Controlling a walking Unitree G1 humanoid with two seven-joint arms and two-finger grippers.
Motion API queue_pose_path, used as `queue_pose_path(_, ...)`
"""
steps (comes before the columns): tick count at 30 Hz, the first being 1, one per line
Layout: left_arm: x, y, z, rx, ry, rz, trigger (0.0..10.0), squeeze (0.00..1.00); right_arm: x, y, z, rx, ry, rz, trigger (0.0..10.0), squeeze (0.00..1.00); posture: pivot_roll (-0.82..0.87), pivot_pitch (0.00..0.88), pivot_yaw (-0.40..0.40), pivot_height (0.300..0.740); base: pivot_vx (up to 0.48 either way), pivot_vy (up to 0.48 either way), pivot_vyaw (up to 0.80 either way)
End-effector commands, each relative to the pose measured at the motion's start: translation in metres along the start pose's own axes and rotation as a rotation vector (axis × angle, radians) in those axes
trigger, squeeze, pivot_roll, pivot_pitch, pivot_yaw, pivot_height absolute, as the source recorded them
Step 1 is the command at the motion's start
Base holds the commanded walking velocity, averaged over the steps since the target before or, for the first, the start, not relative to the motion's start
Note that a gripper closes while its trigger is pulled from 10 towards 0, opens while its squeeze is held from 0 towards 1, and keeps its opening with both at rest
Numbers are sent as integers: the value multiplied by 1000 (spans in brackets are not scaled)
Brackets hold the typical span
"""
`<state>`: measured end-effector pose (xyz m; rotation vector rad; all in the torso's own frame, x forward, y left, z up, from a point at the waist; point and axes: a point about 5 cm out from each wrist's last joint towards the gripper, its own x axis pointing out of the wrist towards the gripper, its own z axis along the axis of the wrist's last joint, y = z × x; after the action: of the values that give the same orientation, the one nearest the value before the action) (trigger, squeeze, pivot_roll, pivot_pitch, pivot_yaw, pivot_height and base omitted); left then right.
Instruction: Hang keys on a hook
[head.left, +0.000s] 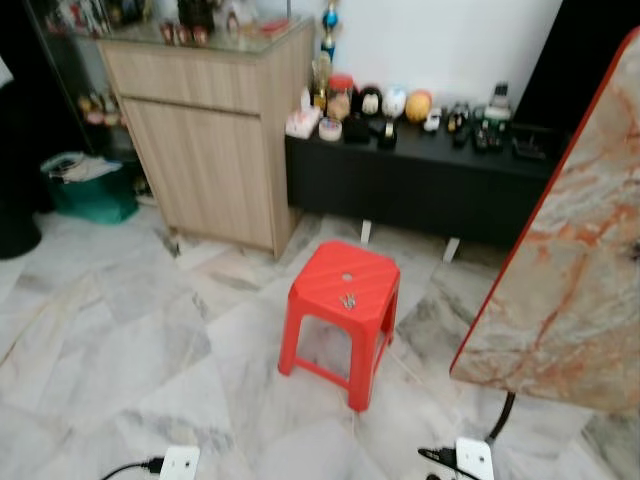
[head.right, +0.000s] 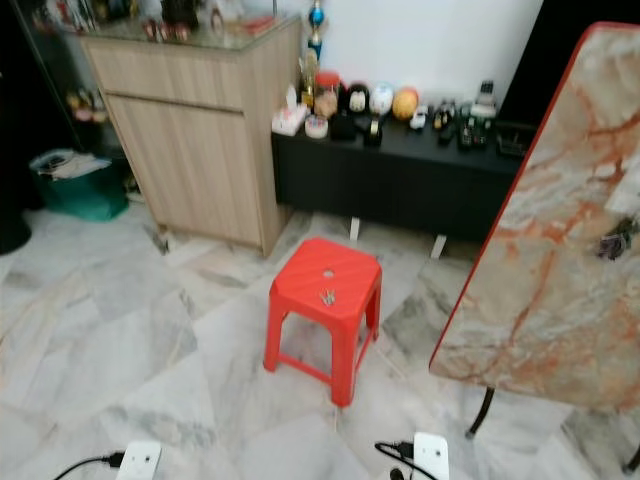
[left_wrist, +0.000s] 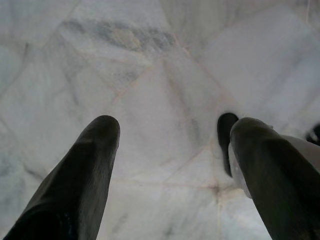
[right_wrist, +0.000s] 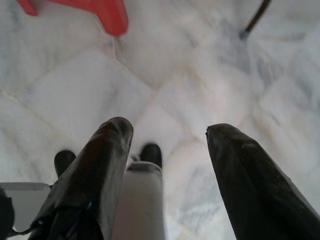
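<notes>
We face a room floored in pale marble tiles (head.left: 120, 330), with a wooden cabinet (head.left: 205, 150) far ahead of our pincers and to their left, a low black shelf (head.left: 420, 180) crowded with small ornaments beside it, and a marble-patterned tabletop (head.left: 570, 270) with a red edge tilting in on the right pincer's side. Between these, ahead of both pincers, stands a red plastic stool (head.left: 340, 300).

Our left pincer (left_wrist: 172, 145) hangs low over bare floor tiles, its two black fingers spread apart with nothing between them. Our right pincer (right_wrist: 167, 145) also hangs over the floor, fingers spread and empty; a leg of the stool shows just beyond its tips, so this pincer is the nearer of the two to the stool.

The keys (head.left: 348, 300) lie on the stool's seat, a small dark metal bunch near the middle, well ahead of and above both pincers. A small dark hook is visible to us on the tabletop, at the right edge of our view.

We judge the keys to be light, hard and rigid in each piece yet loose as a bunch, liable to swing and jingle once lifted. Flat metal on smooth ribbed plastic may skid away under a sideways push. We would come down from above and pinch the ring or the thickest cluster, since a hold on the ring leaves it free to slip over a hook. At this range their exact layout is too small to read.
</notes>
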<state>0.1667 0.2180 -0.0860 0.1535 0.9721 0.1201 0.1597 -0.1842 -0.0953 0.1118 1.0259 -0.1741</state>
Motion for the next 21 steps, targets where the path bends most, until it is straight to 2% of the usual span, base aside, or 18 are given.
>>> queue_pose_path(1,0,-2,-3,4,13,-3,10000,0,0,-3,-2,-2,4,-8,10000,0,45,0,-32,740,0,322,0)
queue_pose_path(8,0,-3,-3,3,12,-2,10000,0,0,-4,-1,-6,5,-7,10000,0,47,0,-35,740,0,252,0)
queue_pose_path(21,0,-3,-2,1,3,-3,10000,0,0,-4,-1,-6,3,-5,10000,0,47,0,-36,740,0,0,0)
